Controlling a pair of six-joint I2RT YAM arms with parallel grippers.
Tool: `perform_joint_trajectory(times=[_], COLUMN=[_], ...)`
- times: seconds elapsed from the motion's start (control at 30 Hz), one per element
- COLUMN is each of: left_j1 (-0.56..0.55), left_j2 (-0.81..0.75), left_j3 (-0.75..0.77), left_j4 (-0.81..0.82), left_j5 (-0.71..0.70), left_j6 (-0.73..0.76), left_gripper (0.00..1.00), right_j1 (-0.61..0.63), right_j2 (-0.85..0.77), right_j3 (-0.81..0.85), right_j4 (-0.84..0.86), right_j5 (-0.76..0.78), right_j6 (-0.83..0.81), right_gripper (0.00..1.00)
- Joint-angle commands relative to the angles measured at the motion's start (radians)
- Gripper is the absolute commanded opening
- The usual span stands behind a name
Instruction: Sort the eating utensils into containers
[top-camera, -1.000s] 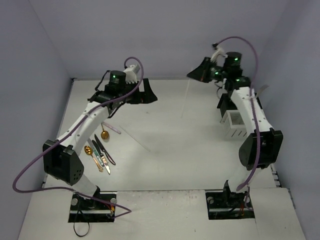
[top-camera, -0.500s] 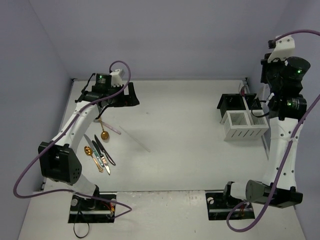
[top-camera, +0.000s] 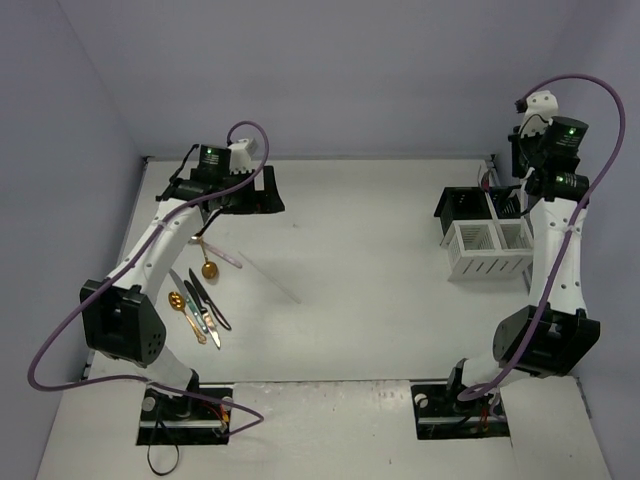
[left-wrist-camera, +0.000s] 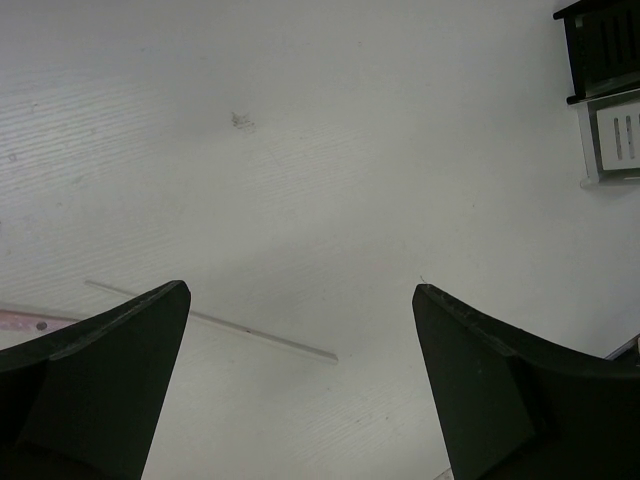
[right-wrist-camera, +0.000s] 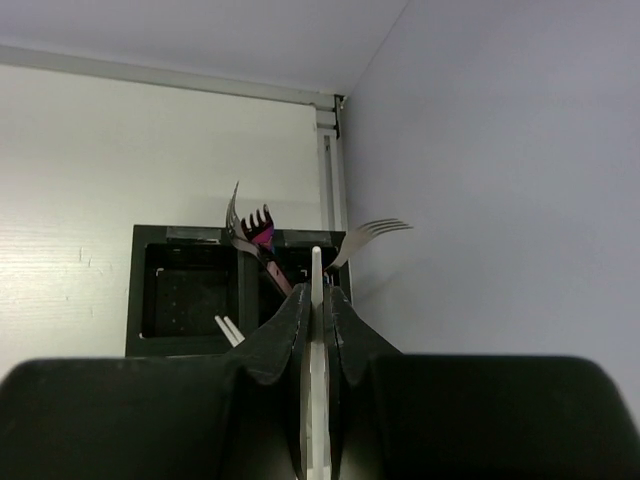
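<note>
Jaws of the right gripper (right-wrist-camera: 317, 292) are pressed together on a thin pale stick (right-wrist-camera: 317, 262), whose tip stands up just past the black fingertips. This gripper hangs raised over the far right corner of the white table (top-camera: 380, 290), above the joined cutlery bins. Below it sit the black boxy bins (right-wrist-camera: 185, 290), and in front of them, seen from above, the white bins with slotted sides (top-camera: 480, 250). Silver forks (right-wrist-camera: 375, 232) lean out of the right black compartment, one of them with a pink handle, and a pale stick end (right-wrist-camera: 228, 328) shows at the edge of the left one. Across the table, the left gripper (left-wrist-camera: 300, 292) hovers with its fingers spread wide and nothing between them. Under it lies a slim clear stick (left-wrist-camera: 215, 320), apart from both fingers. Nearer the left arm, loose on the table, lie a gold spoon (top-camera: 208, 268), a second gold spoon (top-camera: 177, 300), a pink-handled piece (top-camera: 226, 256) and a cluster of dark-handled knives (top-camera: 203, 308).
</note>
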Motion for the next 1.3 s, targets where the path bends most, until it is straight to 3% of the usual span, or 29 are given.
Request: perform_joint_trajectory(times=[0.0,0.47,0.63,0.73,0.83,0.9,0.97,1.07,1.27], left_j1=[-0.020,-0.023,-0.022,-0.022,-0.022,-0.025,-0.031,-0.054,-0.171], left_j2=[-0.022,-0.032,-0.042,-0.059,-0.079,-0.098,-0.098,-0.100,-0.144], left_j3=[0.075,0.042,0.030,0.019,0.004,-0.011,-0.027,-0.081,-0.283], left_j4=[0.007,0.001,-0.008,-0.025,-0.041,-0.090,-0.136,-0.224,-0.248], left_j5=[-0.025,-0.049,-0.009,0.075,0.099,0.108,0.119,0.102,0.003], left_j6=[0.017,0.076,0.155,0.289,0.390,0.563,0.712,0.926,1.433], left_gripper=[0.94,0.94,0.94,0.94,0.94,0.94,0.93,0.91,0.65], right_j1=[-0.057,-0.177,-0.189,-0.198,-0.204,-0.212,-0.214,-0.215,-0.214], right_j2=[-0.027,-0.037,-0.049,-0.056,-0.081,-0.112,-0.141,-0.179,-0.225], right_j3=[-0.042,-0.190,-0.232,-0.255,-0.277,-0.306,-0.320,-0.309,-0.256], right_j4=[0.181,0.386,0.423,0.422,0.421,0.417,0.408,0.378,0.308], right_j5=[-0.097,-0.358,-0.386,-0.396,-0.408,-0.413,-0.423,-0.441,-0.504], right_j6=[0.004,0.092,0.108,0.103,0.103,0.104,0.106,0.117,0.182], right_gripper=[0.00,0.00,0.00,0.02,0.22,0.54,0.70,0.76,0.80])
